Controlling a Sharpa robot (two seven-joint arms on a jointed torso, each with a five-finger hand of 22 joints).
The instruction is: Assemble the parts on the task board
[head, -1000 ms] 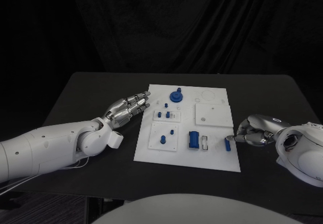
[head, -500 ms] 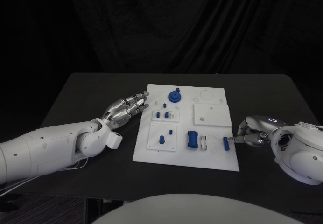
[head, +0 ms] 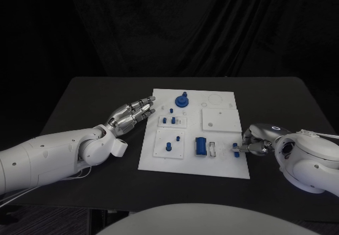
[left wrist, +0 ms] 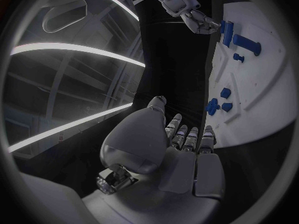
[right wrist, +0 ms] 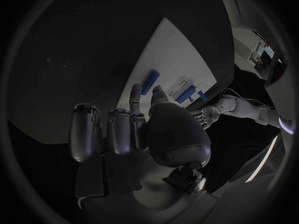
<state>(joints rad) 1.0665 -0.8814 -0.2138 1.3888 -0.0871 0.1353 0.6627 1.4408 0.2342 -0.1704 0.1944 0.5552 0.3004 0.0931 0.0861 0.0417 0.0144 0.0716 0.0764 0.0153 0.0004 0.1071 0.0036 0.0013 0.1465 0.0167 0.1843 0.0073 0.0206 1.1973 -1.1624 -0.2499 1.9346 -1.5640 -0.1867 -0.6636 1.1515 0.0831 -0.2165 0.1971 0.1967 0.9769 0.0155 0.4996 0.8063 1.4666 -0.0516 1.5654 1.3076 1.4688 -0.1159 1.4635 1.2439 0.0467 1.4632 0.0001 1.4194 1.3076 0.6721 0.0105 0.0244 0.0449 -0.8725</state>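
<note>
The white task board lies mid-table. Near its right front edge a small blue peg lies flat; the right wrist view shows this peg too. My right hand sits at the board's right edge with its fingers curled. A finger and the thumb tip stand either side of the peg's near end; a grip is not plain. My left hand hovers beside the board's left edge, fingers straight and apart, holding nothing. On the board are a blue block and a round blue piece.
Small blue pegs stand in a raised plate at the board's middle left, and another peg stands in the plate nearer me. A plain white square plate sits at the right. Black table surrounds the board.
My right hand has crept slightly left, closer onto the lying blue peg. The left hand has held still. The whole picture has shifted a little.
</note>
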